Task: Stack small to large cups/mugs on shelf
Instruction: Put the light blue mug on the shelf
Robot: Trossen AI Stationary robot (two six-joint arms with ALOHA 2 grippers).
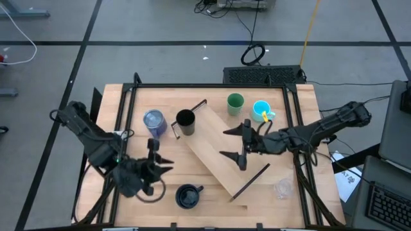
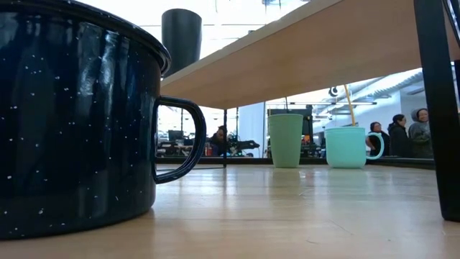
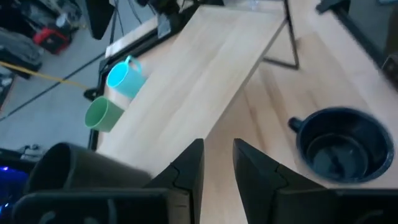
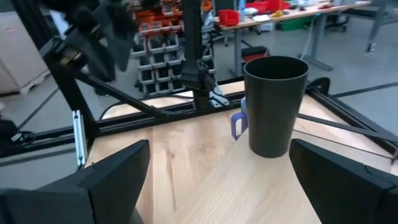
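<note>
The light-wood shelf (image 1: pixel 225 151) lies slantwise across the table on its dark brackets. The black cup (image 1: pixel 185 120) (image 4: pixel 275 106) stands upright on its far-left end. The purple tumbler (image 1: pixel 154 122), green cup (image 1: pixel 236 102) (image 2: pixel 286 140) and cyan mug (image 1: pixel 261 111) (image 2: pixel 348 147) stand on the table beside the shelf. The navy mug (image 1: pixel 187 196) (image 3: pixel 342 146) stands near the front edge, and the clear glass (image 1: pixel 282 188) sits front right. My right gripper (image 1: pixel 225 142) (image 4: pixel 217 186) hovers wide open over the shelf, facing the black cup. My left gripper (image 1: pixel 160 158) (image 3: pixel 217 168) hangs open between tumbler and navy mug.
A dark metal frame (image 1: pixel 128 96) runs round the tabletop's edges. The shelf's bracket (image 2: pixel 438 108) stands close at the low view's right. People stand in the room beyond the table. Bare tabletop (image 1: pixel 302 115) shows right of the cyan mug.
</note>
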